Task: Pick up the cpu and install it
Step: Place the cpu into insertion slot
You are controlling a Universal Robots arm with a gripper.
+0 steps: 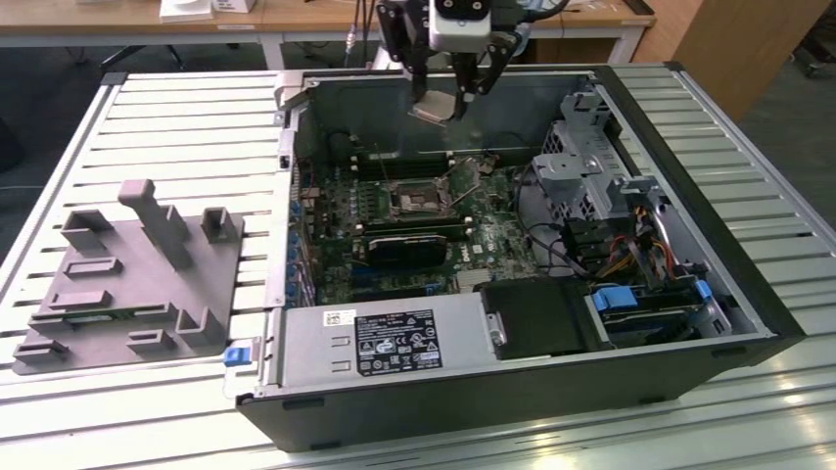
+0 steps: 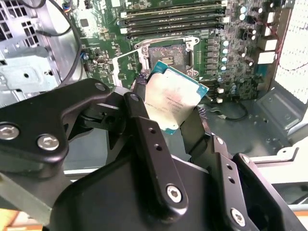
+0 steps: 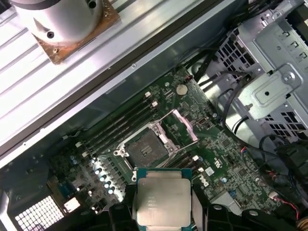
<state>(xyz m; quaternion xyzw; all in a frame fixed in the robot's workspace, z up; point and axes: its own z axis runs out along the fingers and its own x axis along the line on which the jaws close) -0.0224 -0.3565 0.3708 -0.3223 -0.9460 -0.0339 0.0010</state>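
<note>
Gripper (image 2: 169, 109): black fingers (image 2: 149, 139) clamped on the cpu (image 2: 174, 98) at opposite edges. I log the cpu aloft, tilted, silver top showing, over the motherboard (image 3: 221, 149) in the open case (image 1: 549, 392), clear of the socket (image 3: 144, 150), whose frame stands raised. Grey fixture (image 1: 124, 284) lies on the table (image 1: 183, 127), exterior view's left of the case.

- This looks like a robotics lab or test workshop.
- A slatted metal table (image 1: 157, 127) carries an open black computer case (image 1: 523, 401) lying on its side, with its green motherboard (image 1: 392, 196) exposed.
- A grey plastic fixture block (image 1: 131, 284) with posts and slots sits on the table just beside the case.
- A robot arm (image 1: 460, 24) hangs over the case with a cpu (image 2: 173, 101) clamped in its pincer (image 1: 447, 96).
- Behind the table, wood-topped desks (image 1: 327, 20) on white legs stand on a dark floor.
</note>
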